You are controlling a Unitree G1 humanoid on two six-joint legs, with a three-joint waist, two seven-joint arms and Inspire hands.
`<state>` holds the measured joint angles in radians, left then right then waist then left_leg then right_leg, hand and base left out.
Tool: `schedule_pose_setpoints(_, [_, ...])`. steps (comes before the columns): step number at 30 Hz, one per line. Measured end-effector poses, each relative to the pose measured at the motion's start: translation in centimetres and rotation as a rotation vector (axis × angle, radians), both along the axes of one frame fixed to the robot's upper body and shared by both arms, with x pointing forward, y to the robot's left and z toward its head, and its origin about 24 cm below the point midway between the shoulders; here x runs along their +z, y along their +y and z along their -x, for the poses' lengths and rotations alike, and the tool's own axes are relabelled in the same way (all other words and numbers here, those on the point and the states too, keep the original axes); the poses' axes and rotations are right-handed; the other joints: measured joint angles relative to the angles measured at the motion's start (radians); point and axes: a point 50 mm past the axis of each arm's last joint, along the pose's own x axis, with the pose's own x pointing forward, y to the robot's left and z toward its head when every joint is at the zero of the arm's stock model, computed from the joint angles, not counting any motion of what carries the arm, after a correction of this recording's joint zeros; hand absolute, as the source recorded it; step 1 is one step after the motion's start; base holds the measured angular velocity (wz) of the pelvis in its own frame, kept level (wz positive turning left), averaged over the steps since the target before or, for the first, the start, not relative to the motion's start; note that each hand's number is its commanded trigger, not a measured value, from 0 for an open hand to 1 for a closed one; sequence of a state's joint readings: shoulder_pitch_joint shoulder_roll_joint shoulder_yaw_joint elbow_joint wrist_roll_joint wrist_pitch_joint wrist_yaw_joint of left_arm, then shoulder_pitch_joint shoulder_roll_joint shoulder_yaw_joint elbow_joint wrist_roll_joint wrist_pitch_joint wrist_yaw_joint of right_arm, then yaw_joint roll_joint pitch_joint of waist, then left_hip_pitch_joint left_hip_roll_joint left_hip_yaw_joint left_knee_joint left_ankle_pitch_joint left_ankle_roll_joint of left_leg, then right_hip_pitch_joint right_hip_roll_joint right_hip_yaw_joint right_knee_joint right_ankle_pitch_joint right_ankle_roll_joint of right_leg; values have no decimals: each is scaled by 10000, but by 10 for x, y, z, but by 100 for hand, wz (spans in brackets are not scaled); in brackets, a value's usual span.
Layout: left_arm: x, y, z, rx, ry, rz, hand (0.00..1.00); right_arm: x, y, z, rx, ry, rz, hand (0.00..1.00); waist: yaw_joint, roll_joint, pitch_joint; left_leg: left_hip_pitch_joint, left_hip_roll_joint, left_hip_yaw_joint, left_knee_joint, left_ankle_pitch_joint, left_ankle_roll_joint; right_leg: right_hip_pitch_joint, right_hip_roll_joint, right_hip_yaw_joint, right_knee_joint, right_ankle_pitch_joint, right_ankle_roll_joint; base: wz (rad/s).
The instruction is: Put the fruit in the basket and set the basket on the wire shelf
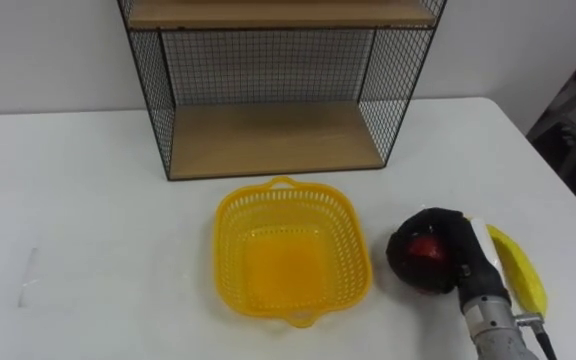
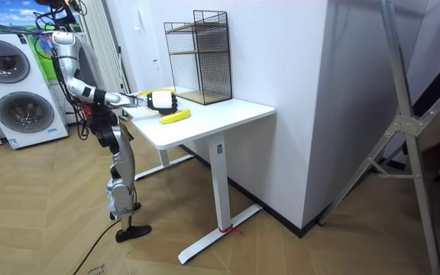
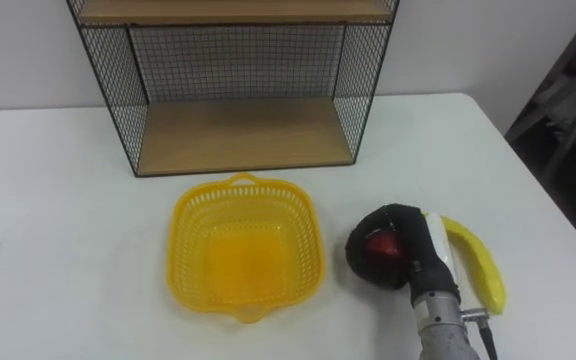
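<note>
At table's near right side, my right hand (image 1: pixel 446 250) sits clamped over red fruit (image 1: pixel 425 247), fingers curled round it, fruit low against white table (image 1: pixel 88 220). I read this as grip being secured before carry. Banana (image 1: pixel 521 268) lies just beside hand at 3 o'clock, untouched, likely next. Yellow basket (image 1: pixel 230 240) near, at 9 o'clock from hand, mouth up for easy drop; nothing in it. Wire shelf (image 1: pixel 268 140) at 12 o'clock beyond basket, lower wooden board bare, room for basket.
</note>
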<state>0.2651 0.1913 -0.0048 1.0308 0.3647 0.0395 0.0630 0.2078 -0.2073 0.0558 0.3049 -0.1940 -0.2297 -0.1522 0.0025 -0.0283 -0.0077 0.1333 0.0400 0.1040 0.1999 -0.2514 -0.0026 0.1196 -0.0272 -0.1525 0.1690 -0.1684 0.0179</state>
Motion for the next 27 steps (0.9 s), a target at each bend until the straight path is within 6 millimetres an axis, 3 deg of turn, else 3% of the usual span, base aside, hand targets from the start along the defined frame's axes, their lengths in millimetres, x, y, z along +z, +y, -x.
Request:
schedule_pose_setpoints(10, [0, 0, 5, 57, 105, 11, 0, 0, 1, 0, -272, -144, 6, 100, 44, 11, -7, -5, 1, -1, -11, 0, 0, 28, -1, 27, 11, 1, 0, 0])
schedule_pose_setpoints(20, [-2, -2, 7, 246, 81, 69, 0, 11, -4, -6, -758, -350, -1398, 100, -15, 41, -2, -40, 0, 55, -6, 1, 1, -77, 2, 68, 42, 2, 2, -2])
schedule_pose_setpoints(23, [-3, -4, 11, 319, 269, 306, 0, 28, -10, -12, -895, -1087, -1327, 100, 25, 66, 21, -53, -3, 96, -4, 2, 2, -120, 1, 123, 49, 1, 2, -5])
schedule_pose_setpoints(27, [-3, -4, 13, 431, 351, 578, 0, 65, -13, -22, -838, -2737, -1461, 100, 36, 123, 75, -134, 4, 130, 4, 3, 3, -226, 6, 142, 68, 1, 2, 0])
